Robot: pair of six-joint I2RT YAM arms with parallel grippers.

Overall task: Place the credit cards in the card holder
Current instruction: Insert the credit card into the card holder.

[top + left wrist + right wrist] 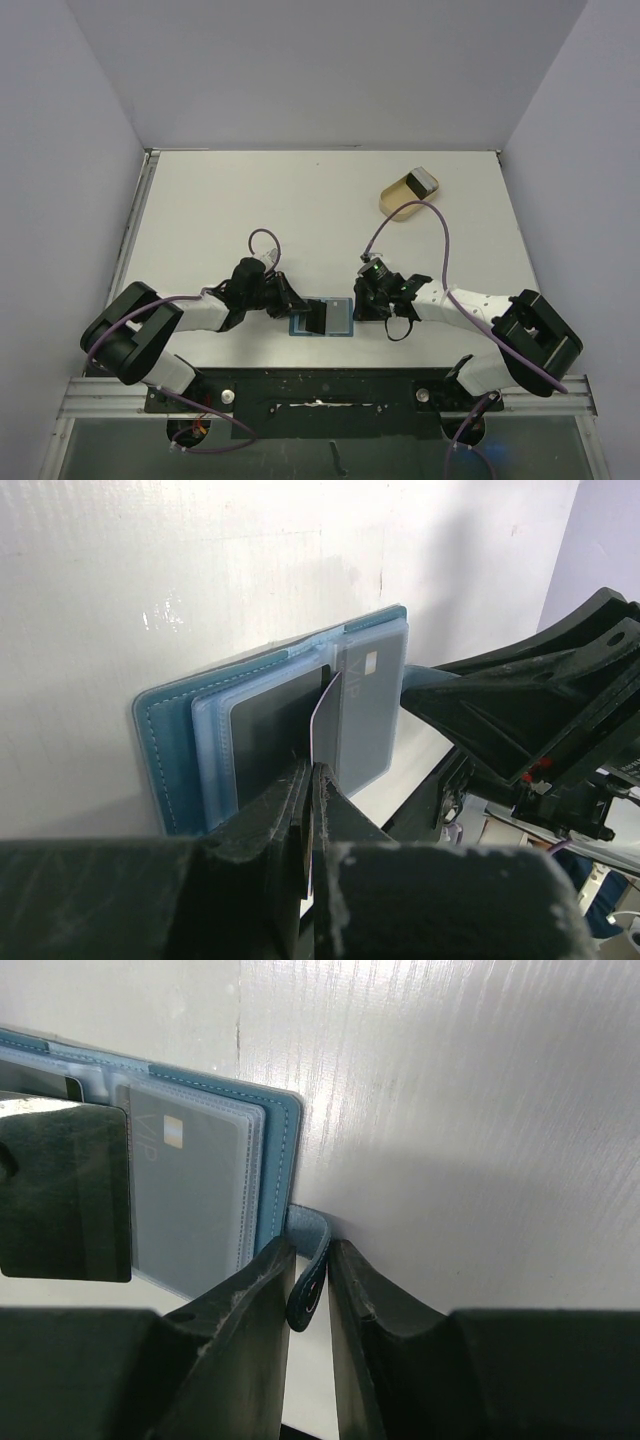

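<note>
Holder (pixel 343 318) lies open at the middle of the surface's (pixel 300 200) near edge. Right pincer (pixel 308 1260) nips its tab (pixel 310 1225), probably to anchor it. Left pincer (pixel 312 772) grips a card (pixel 327 715) edge-on over the pockets. The pocket mouth is hidden. What looks like another card (pixel 423 181) sits in the dish (pixel 395 200), far-right corner.

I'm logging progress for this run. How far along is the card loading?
Done: the card holder lies open with a VIP card already in a pocket. In hand: the left gripper pinches another card on edge over the holder, while the right gripper pinches the closing tab. Left: slide that card in, then fetch what looks like one more card in the tan dish.
</note>
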